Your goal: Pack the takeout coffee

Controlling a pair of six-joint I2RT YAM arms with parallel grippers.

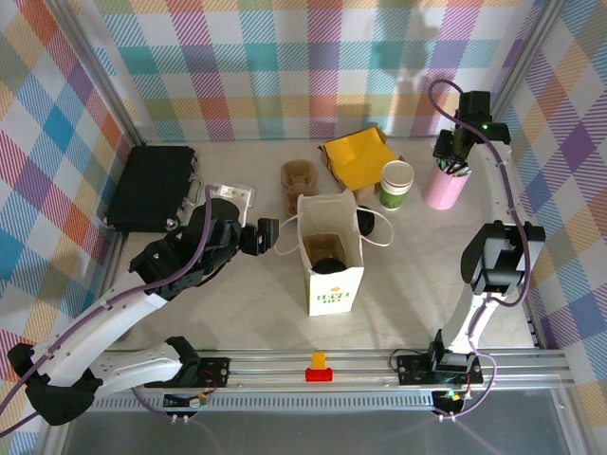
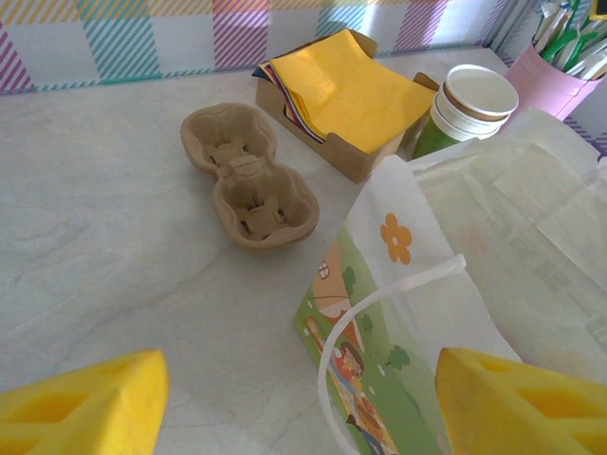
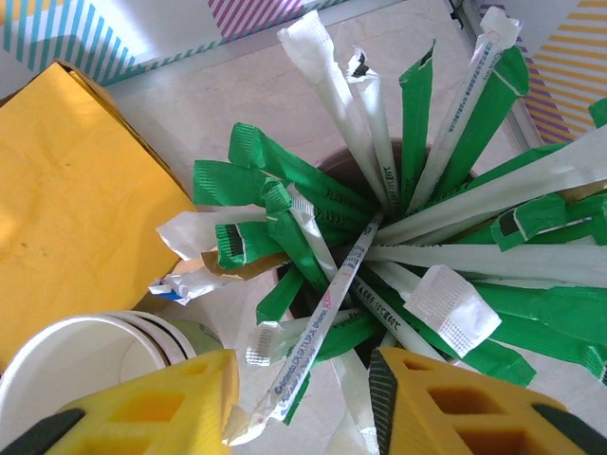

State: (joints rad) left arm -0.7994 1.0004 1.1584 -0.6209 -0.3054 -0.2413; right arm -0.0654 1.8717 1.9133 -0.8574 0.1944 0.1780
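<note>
Right wrist cam: right claw (image 3: 302, 374) hangs over the pink cup (image 1: 444, 188) of wrapped straws (image 3: 379, 237), jaws apart with a white one poking up between them. Left claw (image 2: 299, 398) is wide open right next to the paper bag (image 2: 455, 237). Coffee (image 1: 327, 266) sits down inside that bag, black lid up.

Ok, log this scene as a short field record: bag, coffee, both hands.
paper bag: upright, open, mid-table
takeout coffee: black lid seen inside the bag
left hand: open, at the bag's left rim
right hand: open above the pink straw holder, straddling a wrapped straw
lidless cup: beside the yellow napkins
</note>
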